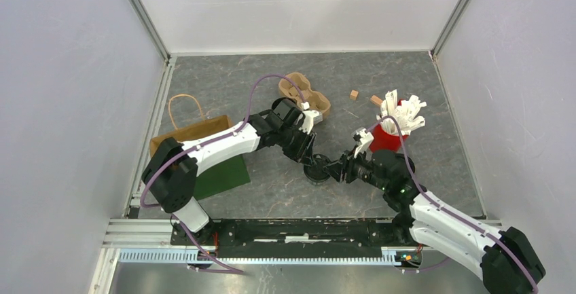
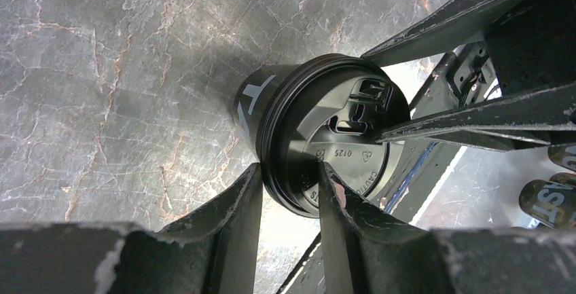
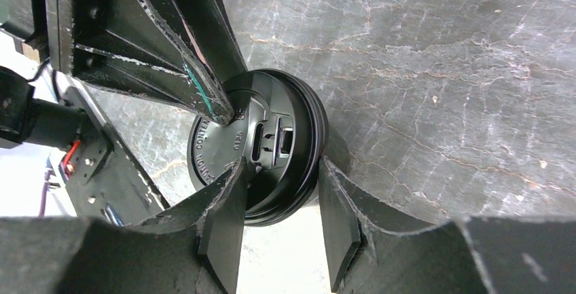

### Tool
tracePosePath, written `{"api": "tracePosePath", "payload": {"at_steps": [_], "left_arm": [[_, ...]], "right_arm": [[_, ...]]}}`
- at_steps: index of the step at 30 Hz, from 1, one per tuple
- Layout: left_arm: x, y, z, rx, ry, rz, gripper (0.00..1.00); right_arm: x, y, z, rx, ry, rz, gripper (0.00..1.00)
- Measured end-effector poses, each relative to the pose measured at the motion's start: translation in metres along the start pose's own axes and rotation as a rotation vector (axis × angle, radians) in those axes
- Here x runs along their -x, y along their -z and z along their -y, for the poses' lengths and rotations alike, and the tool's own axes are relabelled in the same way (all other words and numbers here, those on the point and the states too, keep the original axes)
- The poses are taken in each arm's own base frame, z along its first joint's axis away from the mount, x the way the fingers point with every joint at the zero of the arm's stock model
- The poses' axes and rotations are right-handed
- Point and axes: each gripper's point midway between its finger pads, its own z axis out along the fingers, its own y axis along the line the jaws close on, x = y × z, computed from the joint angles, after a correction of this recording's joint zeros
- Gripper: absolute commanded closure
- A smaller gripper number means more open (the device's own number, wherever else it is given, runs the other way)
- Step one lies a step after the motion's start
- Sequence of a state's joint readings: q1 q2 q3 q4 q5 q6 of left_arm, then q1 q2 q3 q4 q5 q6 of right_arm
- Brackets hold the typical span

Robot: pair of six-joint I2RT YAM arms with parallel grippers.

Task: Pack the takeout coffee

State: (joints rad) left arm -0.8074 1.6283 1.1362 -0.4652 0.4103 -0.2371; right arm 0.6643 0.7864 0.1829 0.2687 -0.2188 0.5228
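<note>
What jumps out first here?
Both grippers meet on the takeout coffee at the table's centre: the left gripper pinches its lid rim and the right gripper's fingers are open around it. After that, the red cup of white sticks stands at the far right, and the paper bag lies at the left.

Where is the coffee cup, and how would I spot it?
Look at the middle of the grey marbled table, where the left hand and right hand meet. The takeout coffee sits between them: small, all black, with a round black lid, unlike the red cup of white sticks or the brown cup carrier.
</note>
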Motion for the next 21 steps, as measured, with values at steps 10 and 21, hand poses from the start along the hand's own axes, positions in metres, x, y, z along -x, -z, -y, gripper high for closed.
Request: {"api": "tracePosePath", "payload": {"at_steps": [10,21], "left_arm": [[0.001,-0.001,0.002,-0.016,-0.004,0.004,0.59],[0.001,-0.002,0.005,-0.035,-0.008,0.01,0.59]], "right_arm": [[0.03,0.003,0.0,-0.114,0.078,-0.109,0.49],[0.02,-0.006,0.008,-0.131,0.091,-0.16,0.66]]}}
